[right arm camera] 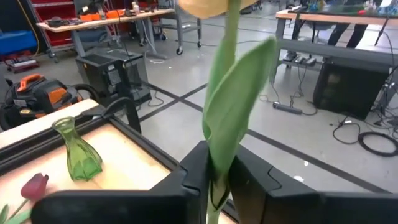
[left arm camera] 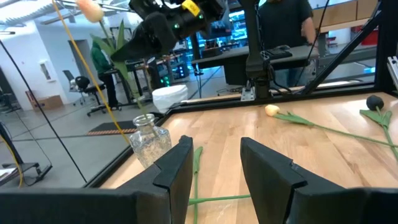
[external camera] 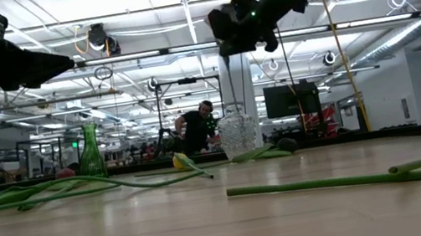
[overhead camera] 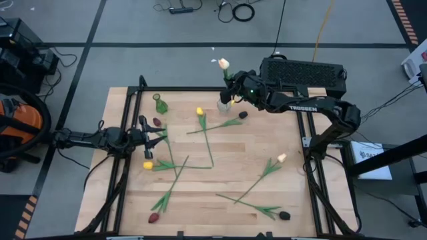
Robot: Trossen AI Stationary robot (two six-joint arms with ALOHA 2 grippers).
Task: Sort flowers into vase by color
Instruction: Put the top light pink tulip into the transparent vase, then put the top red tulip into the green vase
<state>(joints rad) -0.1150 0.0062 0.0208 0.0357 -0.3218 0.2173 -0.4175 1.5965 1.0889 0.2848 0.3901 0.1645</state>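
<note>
Starting at the left edge of the wooden table point(overhead camera: 220, 180), the left gripper point(overhead camera: 155, 133) is held level well above the boards with its fingers point(left arm camera: 177, 171) spread apart and nothing between them, a yellow tulip point(overhead camera: 148, 165) lying just beside it and a maroon tulip point(overhead camera: 157, 122) near its far side. Next along, the green glass vase point(overhead camera: 159, 103) stands upright near the back edge, apparently empty, though that is hard to confirm from above. Across the middle, loose flowers are scattered flat on the wood: another yellow-headed tulip point(overhead camera: 199, 111), long green stems crossing, a dark red one point(overhead camera: 153, 217) near the front edge. Over to the clear glass vase point(overhead camera: 224, 104) at the back edge, and here is the right gripper point(overhead camera: 231, 87) directly above it, fingers point(right arm camera: 196, 165) pinched on the stem of a cream-peach tulip point(overhead camera: 223, 64), head up, stem running down towards the vase mouth. Further right, a second cream-peach tulip point(overhead camera: 281, 158) lies on the table, with a dark-headed flower point(overhead camera: 285, 215) at the front right.
</note>
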